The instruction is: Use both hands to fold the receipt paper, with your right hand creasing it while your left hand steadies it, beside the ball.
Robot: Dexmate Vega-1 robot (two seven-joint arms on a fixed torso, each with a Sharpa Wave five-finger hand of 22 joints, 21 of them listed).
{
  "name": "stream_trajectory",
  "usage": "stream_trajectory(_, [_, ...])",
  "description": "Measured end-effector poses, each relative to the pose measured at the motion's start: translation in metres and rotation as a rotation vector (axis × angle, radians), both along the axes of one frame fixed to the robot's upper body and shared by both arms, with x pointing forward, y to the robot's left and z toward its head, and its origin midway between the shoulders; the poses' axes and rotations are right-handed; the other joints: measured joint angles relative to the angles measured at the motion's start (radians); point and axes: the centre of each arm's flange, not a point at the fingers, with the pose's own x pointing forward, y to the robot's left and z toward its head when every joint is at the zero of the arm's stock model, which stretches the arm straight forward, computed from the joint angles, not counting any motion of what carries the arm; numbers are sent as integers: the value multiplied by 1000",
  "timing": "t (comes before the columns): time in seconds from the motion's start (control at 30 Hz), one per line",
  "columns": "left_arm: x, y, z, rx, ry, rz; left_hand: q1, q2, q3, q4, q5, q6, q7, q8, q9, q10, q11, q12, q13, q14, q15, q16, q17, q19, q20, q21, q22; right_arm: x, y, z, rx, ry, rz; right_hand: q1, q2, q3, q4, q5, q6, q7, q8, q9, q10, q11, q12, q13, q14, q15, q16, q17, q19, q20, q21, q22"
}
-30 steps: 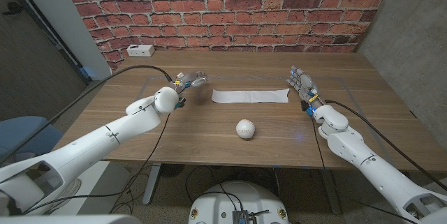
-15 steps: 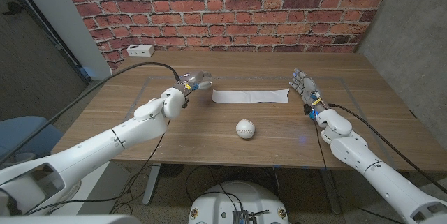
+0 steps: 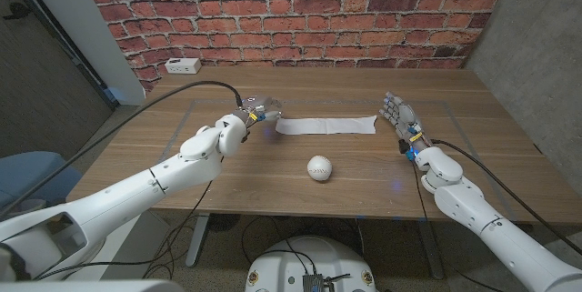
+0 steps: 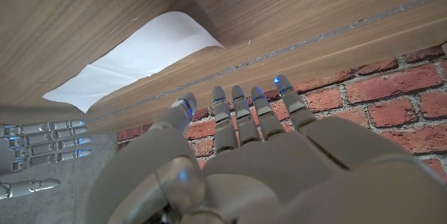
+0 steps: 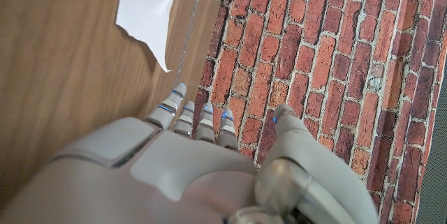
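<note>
At frame centre, our partly open left hand (image 3: pixel 257 111) and open right hand (image 3: pixel 396 112) flank the receipt (image 3: pixel 326 125); a careless sweep may skid it toward the ball (image 3: pixel 318 167).

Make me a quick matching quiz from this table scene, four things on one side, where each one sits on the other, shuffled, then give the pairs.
Things:
1. receipt paper
2. ball
3. left hand
4. white box

Places:
A. far left corner of the table, by the brick wall
B. between the two hands
C. just off the paper's left end
D. nearer the robot than the paper

Pairs: 1-B, 2-D, 3-C, 4-A
</note>
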Motion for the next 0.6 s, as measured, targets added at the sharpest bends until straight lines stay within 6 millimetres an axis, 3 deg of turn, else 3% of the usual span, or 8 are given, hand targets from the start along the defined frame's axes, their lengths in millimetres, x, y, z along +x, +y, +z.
stream_trajectory(0.23, [4,-5,-1,42,35,8,0,0,-12,5,0,69,27,13,0,61,0,8,0,36,3,4,0,13,2,0,0,-4,-2,-4,11,2,-8,0,0,0,0,-1,4,4,0,0,5,-5,0,0,0,0,0,0,0,0,0,0])
stream_trajectory(0.6, [11,-10,-2,85,83,12,0,0,-16,9,0,104,32,13,0,95,1,15,0,57,4,6,-1,16,-2,0,0,-5,-4,-6,18,7,-14,0,0,0,0,-1,13,2,0,0,11,0,0,0,6,6,0,0,0,0,0,0])
